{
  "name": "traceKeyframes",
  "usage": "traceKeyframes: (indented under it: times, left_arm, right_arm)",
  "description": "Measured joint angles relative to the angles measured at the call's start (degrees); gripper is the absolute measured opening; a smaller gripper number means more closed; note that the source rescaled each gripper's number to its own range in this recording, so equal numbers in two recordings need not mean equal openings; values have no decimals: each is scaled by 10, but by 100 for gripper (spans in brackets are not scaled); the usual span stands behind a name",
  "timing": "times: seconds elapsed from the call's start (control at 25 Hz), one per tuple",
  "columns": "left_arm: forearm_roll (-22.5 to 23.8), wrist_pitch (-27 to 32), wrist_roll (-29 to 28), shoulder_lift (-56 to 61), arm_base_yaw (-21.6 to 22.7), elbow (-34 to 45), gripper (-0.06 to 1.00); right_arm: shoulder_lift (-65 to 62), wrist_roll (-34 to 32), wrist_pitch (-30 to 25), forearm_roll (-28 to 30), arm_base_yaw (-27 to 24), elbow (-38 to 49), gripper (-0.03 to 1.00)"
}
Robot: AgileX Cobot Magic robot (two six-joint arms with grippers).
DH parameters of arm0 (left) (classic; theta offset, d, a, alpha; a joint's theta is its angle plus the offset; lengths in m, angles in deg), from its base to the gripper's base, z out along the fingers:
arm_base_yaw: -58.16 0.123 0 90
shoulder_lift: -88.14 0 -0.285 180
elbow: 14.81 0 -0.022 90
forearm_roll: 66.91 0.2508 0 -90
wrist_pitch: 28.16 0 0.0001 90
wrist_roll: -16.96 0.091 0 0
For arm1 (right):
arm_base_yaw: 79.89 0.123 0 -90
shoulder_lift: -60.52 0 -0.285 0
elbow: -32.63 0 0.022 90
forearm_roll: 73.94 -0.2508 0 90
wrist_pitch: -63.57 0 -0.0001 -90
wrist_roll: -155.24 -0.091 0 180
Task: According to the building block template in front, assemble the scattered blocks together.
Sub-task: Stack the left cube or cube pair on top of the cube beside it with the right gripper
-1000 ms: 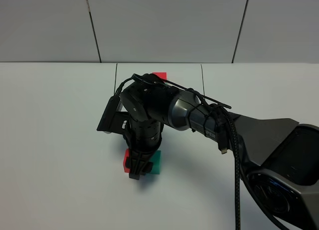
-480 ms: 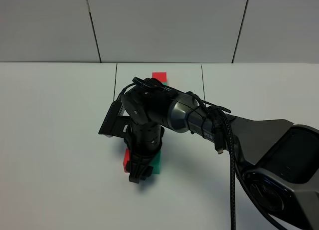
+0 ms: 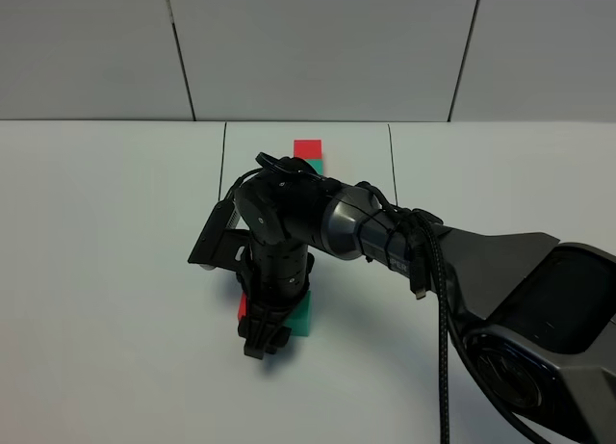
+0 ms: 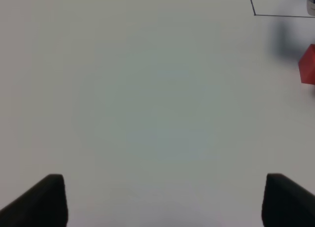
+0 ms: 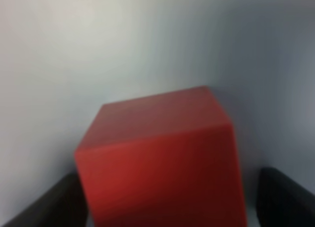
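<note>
Seen from above, the right arm's black gripper has sunk a bit lower over the past sec & edged toward the near table edge. Its jaws stand spread either side of the small matte red cube, not visibly squeezing it. The matching teal-green cube touches the red one, so the pair looks joined. The black-framed red & teal template sits farther back. Left gripper hangs spread over bare white table.
</note>
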Motion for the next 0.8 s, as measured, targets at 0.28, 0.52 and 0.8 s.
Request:
traceKeyframes:
  times: [0.28, 0.52, 0.8]
  left_arm:
    - [0, 0, 0, 0, 0, 0, 91]
    - [0, 0, 0, 0, 0, 0, 91]
    - [0, 0, 0, 0, 0, 0, 91]
  right_arm:
    - [1, 0, -1, 0, 0, -2, 79]
    - [2, 0, 2, -3, 0, -2, 38]
    - [2, 0, 2, -4, 0, -2, 0]
